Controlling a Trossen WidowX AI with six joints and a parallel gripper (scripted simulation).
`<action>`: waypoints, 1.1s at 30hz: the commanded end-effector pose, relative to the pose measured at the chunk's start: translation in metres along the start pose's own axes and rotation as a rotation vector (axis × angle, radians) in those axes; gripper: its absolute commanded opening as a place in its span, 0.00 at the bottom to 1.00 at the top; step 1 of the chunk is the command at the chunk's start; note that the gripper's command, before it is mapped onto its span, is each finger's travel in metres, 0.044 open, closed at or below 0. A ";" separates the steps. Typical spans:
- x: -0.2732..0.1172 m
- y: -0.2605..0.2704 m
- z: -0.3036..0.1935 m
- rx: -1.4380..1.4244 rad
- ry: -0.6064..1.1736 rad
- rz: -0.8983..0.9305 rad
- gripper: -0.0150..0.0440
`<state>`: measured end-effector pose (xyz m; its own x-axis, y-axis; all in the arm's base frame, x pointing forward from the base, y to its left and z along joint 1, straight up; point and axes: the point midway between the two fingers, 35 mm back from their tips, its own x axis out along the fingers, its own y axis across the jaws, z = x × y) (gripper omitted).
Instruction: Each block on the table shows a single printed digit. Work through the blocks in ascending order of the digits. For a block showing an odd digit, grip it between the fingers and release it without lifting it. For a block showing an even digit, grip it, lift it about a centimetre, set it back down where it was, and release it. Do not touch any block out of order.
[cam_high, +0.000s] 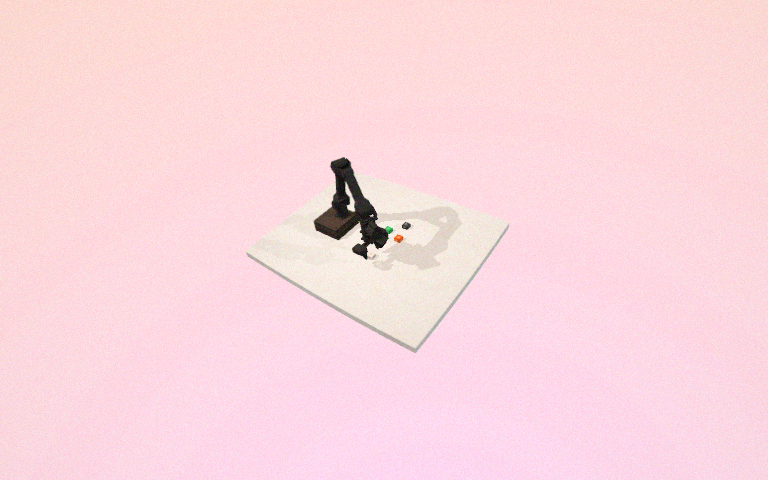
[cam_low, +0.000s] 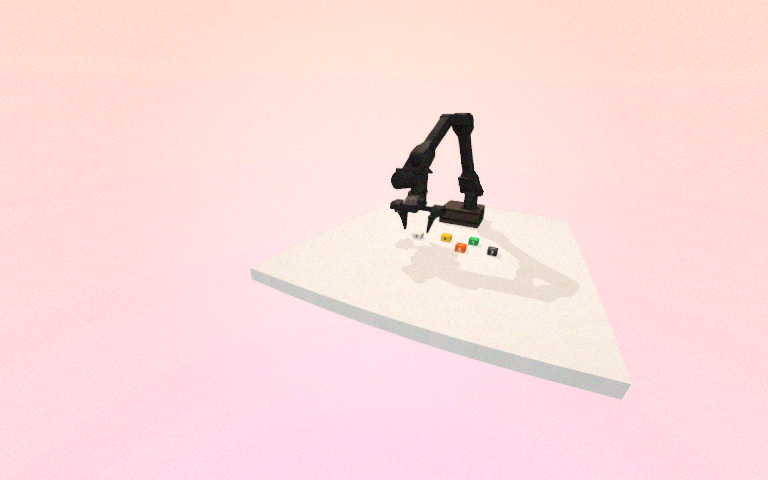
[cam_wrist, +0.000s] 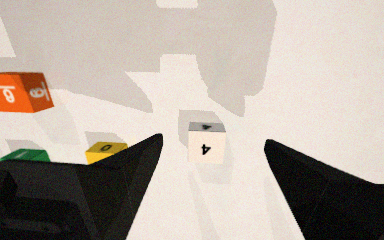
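My gripper (cam_low: 416, 229) (cam_wrist: 215, 140) is open and empty, its fingertips above and on either side of the white block (cam_high: 371, 256) (cam_low: 417, 235) (cam_wrist: 205, 154). That block shows a 4 and rests on the table. The yellow block (cam_low: 446, 237) (cam_wrist: 106, 149) shows a 0; the arm hides it in the top view. The green block (cam_high: 389, 229) (cam_low: 473, 241) (cam_wrist: 26, 155) is partly behind a finger in the wrist view. The orange block (cam_high: 398, 238) (cam_low: 460, 247) (cam_wrist: 20, 104) shows a 6 or 9; I cannot tell which. The black block (cam_high: 406, 225) (cam_low: 492, 250) is outside the wrist view.
The white table (cam_high: 407, 316) (cam_low: 351, 283) bears the arm's brown base (cam_high: 336, 223) (cam_low: 462, 214) behind the blocks. The yellow block is the nearest neighbour of the white one, beyond the left finger in the wrist view. The arm's shadow falls across the table.
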<state>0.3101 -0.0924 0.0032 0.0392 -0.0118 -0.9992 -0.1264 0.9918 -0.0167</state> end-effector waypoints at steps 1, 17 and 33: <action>0.011 0.002 -0.004 -0.004 0.014 0.007 0.93; 0.018 0.002 -0.004 -0.004 0.015 0.007 0.58; 0.018 0.002 -0.004 -0.004 0.015 0.007 0.46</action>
<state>0.3072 -0.0915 -0.0143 0.0268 -0.0080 -0.9996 -0.1267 0.9919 -0.0114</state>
